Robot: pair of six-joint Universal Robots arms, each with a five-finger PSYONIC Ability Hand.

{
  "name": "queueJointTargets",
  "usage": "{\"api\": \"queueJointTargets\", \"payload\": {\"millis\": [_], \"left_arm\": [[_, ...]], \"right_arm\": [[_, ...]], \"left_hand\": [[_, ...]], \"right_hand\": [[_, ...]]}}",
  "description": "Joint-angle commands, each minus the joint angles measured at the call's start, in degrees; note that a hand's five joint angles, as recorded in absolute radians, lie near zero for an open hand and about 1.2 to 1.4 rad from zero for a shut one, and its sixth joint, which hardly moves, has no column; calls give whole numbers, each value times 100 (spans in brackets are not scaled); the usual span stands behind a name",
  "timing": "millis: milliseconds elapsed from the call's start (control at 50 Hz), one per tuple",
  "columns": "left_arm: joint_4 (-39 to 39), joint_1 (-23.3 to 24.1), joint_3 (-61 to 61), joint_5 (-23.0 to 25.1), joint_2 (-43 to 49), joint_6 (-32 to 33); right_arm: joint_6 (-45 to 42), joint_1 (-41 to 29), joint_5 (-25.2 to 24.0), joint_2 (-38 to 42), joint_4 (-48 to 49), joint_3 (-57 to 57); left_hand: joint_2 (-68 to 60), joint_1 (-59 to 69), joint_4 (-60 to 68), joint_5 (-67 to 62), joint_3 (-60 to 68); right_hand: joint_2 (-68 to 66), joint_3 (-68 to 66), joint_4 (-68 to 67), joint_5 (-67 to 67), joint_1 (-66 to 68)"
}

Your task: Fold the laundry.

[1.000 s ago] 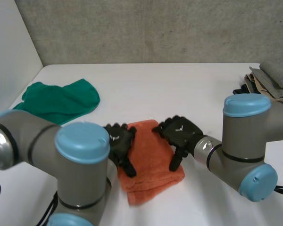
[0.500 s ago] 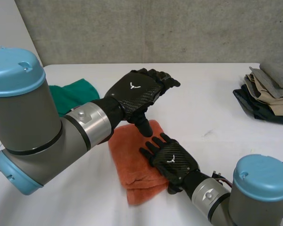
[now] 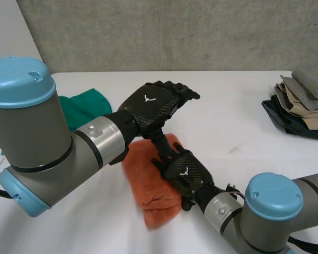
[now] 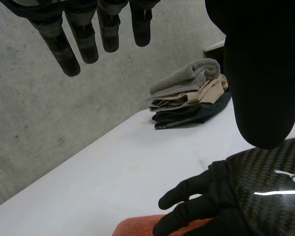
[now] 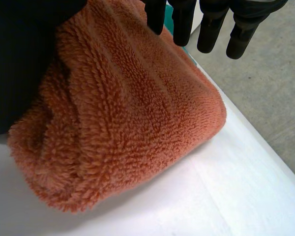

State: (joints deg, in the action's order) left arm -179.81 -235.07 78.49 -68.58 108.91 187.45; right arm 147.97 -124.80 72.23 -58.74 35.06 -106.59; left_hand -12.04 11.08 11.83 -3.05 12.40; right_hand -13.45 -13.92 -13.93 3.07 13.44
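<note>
— Where is the orange towel [image 3: 147, 182]?

— It lies on the white worktop [image 3: 228, 100], folded into a thick pad. In the head view it sits a little toward the front, at about 6 o'clock from the worktop's middle. Its stacked layers show at the near end.

— What is the right robot hand [image 3: 183, 172] doing?

— It lies palm down on the right half of the towel. Its fingers are straight and spread, pointing toward 11 o'clock, and they grasp nothing. In its own wrist view the fingertips [image 5: 212, 29] hang straight and apart above the terry pile.

— And the left robot hand [image 3: 151, 106]?

— It is raised above the worktop at about 12 o'clock from the towel, wide and empty. Its fingers [image 4: 71, 49] are straight. Its thumb points down, with the tip close to the right robot hand's fingers. Whether they touch cannot be told.

— What else is on the worktop?

— A green cloth [image 3: 84, 108] lies crumpled at 10 o'clock from the towel, partly behind the left arm. A stack of folded clothes [image 3: 299, 100] sits at 2 o'clock by the right edge, well apart from the towel, with grey on top, then beige, then dark pieces. A concrete wall [image 3: 175, 32] rises behind.
</note>
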Motion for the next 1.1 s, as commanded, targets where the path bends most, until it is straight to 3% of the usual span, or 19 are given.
{"api": "queueJointTargets", "payload": {"millis": [20,180,240,260,280,300,540,800,960,1100], "left_arm": [[-2,-4,-1,2,-19,2],[7,-4,8,2,-19,2],[-2,-13,-1,2,-19,2],[-2,-13,-1,2,-27,2],[-2,-13,-1,2,-27,2],[-2,-13,-1,2,-36,2],[-10,-258,-115,2,-273,-6],[-11,-267,-264,2,-458,-165],[-28,-215,-264,20,-467,-165],[-107,-215,-264,37,-423,-156]], "right_arm": [[13,-9,-7,144,-8,235],[48,-88,-16,276,-8,455],[74,-88,-16,302,1,569],[92,-88,-16,311,19,596],[127,-80,2,302,97,666],[144,-79,19,293,168,701],[496,131,494,-67,502,1650],[917,2072,380,-533,397,3170],[1998,3759,-436,-226,432,4304],[2904,4938,-1509,968,485,5279]], "left_hand": [[-339,435,360,-238,303],[-339,435,360,-238,303],[-355,451,377,-254,320],[-339,435,360,-238,303],[-355,451,377,-254,320],[-339,435,360,-238,303],[-355,451,377,-254,320],[-355,451,377,-254,320],[-322,418,343,-221,286],[-339,435,360,-238,303]], "right_hand": [[-588,-542,-540,626,590],[-889,-842,-841,927,890],[-2918,-2872,-2870,2956,2919],[-4042,-3996,-3994,4080,4043],[-6501,-6455,-6453,6539,6503],[-6653,-6607,-6605,6691,6654],[-6655,-6608,-6607,6693,6656],[-6655,-6608,-6607,6693,6656],[-6655,-6608,-6607,6693,6656],[-6655,-6608,-6607,6693,6656]]}}
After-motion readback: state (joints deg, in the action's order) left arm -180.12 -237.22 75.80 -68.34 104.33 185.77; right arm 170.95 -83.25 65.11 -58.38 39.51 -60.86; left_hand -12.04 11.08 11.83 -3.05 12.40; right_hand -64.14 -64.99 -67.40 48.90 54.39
